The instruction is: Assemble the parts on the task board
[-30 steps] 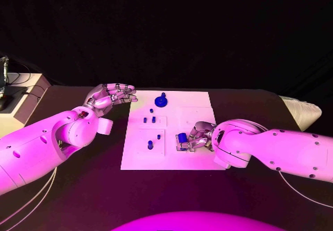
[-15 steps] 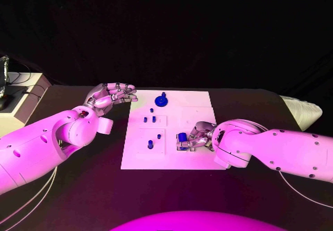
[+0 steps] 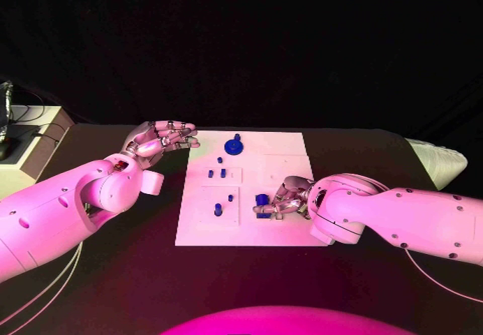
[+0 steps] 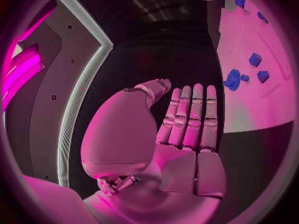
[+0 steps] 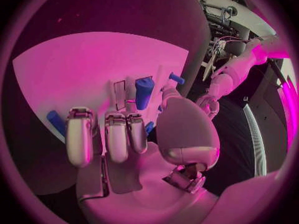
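Assembly partway; several blue parts stood seated in the task board (image 3: 282, 150).
The right hand (image 3: 290, 197) was beside a blue part (image 3: 262, 200) on the board; the left hand (image 3: 161, 139) hovered empty, fingers loosely curled.

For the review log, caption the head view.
Right hand is next to a blue part at the white board; left hand hovers beside it.

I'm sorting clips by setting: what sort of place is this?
Probably a robotics lab or demo stage: a black table against a dark backdrop, a white task board with small blue parts, and cabled equipment alongside.
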Controlling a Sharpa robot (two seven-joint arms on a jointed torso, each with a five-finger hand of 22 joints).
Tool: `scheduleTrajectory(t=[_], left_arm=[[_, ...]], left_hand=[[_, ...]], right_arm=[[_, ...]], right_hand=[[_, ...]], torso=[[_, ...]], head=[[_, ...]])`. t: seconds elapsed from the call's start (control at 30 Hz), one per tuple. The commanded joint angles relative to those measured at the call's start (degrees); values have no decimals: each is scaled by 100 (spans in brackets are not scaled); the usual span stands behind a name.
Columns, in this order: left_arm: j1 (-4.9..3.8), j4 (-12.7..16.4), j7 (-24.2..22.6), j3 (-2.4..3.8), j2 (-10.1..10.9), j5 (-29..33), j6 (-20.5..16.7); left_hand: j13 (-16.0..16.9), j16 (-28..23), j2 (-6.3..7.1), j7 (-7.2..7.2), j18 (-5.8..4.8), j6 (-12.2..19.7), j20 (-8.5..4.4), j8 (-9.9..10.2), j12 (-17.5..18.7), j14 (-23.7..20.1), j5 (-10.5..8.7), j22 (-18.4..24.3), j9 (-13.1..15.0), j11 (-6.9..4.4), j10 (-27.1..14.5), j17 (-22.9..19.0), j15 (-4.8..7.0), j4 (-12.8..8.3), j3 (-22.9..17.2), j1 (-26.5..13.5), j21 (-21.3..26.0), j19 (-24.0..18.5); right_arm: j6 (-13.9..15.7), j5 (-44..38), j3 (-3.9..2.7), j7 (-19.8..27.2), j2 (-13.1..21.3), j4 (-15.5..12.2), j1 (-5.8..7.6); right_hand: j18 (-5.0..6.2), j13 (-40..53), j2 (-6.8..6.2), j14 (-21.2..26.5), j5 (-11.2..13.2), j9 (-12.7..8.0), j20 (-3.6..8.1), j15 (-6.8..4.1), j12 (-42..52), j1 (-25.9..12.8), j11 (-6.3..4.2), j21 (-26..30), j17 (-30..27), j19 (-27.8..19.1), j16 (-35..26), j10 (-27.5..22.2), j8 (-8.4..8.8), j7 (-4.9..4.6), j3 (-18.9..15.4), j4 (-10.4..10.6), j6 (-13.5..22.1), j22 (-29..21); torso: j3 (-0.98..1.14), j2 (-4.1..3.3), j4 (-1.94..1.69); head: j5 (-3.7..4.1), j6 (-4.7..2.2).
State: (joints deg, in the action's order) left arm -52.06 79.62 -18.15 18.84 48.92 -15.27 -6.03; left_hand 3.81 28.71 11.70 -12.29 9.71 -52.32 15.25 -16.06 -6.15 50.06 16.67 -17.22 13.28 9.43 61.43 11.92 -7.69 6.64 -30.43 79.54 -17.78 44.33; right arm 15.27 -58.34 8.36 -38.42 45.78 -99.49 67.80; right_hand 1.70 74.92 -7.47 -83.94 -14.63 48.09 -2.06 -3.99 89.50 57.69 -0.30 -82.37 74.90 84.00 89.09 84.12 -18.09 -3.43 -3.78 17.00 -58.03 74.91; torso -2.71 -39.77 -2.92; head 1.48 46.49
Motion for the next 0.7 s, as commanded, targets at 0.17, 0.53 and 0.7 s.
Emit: scheduleTrajectory(t=[0.17,0.53,0.7], left_arm=[[-2,8,-33,3,-3,24,63],[-2,6,-30,3,0,23,65],[-2,1,-29,3,-2,22,66]], left_hand=[[0,-21,-6,-16,61,38,6,12,27,-35,1,11,-7,17,-5,8,-4,0,22,-35,23,27],[0,-21,-6,-16,61,38,6,12,27,-35,1,11,-7,17,-5,8,-4,0,22,-35,23,27],[1,-21,-11,-16,61,39,6,11,28,-39,2,13,-9,17,-5,12,-5,0,20,-30,28,29]], right_arm=[[142,-37,-4,225,26,-39,-3],[153,13,-8,681,206,-139,-3],[123,131,-13,977,315,-221,-3]], right_hand=[[-32,1461,75,-561,42,15,13,-13,-18,-1,-19,-4,1298,450,23,549,22,-30,-52,0,-7,1325],[-45,1481,389,-571,-70,53,26,-28,10,909,-37,-71,1347,466,38,566,66,-11,115,-47,-29,1343],[-53,1508,491,-577,211,36,46,-53,50,1435,-67,-120,1374,476,46,588,90,22,287,-51,-100,1355]], torso=[[-3,0,-3],[-4,4,-2],[-2,7,0]], head=[[4,-3],[-4,-17],[-4,-21]])
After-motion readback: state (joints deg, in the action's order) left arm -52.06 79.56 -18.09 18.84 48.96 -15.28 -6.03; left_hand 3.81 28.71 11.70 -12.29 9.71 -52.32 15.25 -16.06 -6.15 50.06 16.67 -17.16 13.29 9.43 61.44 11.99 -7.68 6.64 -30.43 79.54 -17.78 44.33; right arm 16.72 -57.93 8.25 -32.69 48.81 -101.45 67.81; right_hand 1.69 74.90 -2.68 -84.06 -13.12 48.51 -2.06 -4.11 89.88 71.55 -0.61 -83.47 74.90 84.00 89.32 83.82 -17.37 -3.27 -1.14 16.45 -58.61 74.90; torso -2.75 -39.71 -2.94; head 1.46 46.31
